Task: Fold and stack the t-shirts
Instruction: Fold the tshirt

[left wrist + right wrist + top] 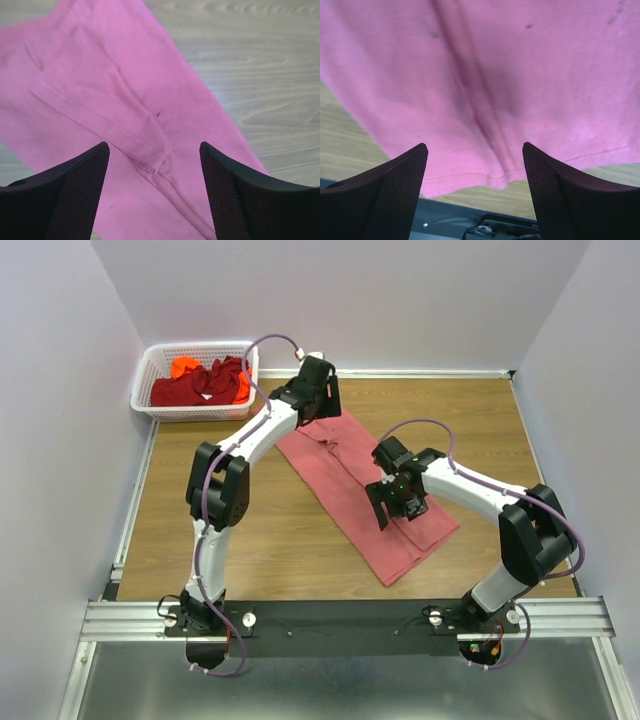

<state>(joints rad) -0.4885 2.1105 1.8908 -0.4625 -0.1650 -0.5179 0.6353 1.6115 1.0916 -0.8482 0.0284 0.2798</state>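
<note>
On the counter (270, 535), the soft, limp pink shirt (350, 475) is lying flat, probably best pinched at its corners, with the left end effector (154, 150) and right end effector (475, 150) hovering wide open above.

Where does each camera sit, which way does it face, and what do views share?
Top external: above and behind the arm bases, looking down on table, left arm, right arm, salmon-pink t-shirt, white basket.
Left wrist: on that wrist, looking down past the open left claw at shirt creases.
Right wrist: on that wrist, facing past the open right claw over the shirt hem toward the black base plate.
Shared: all show the t-shirt.
</note>
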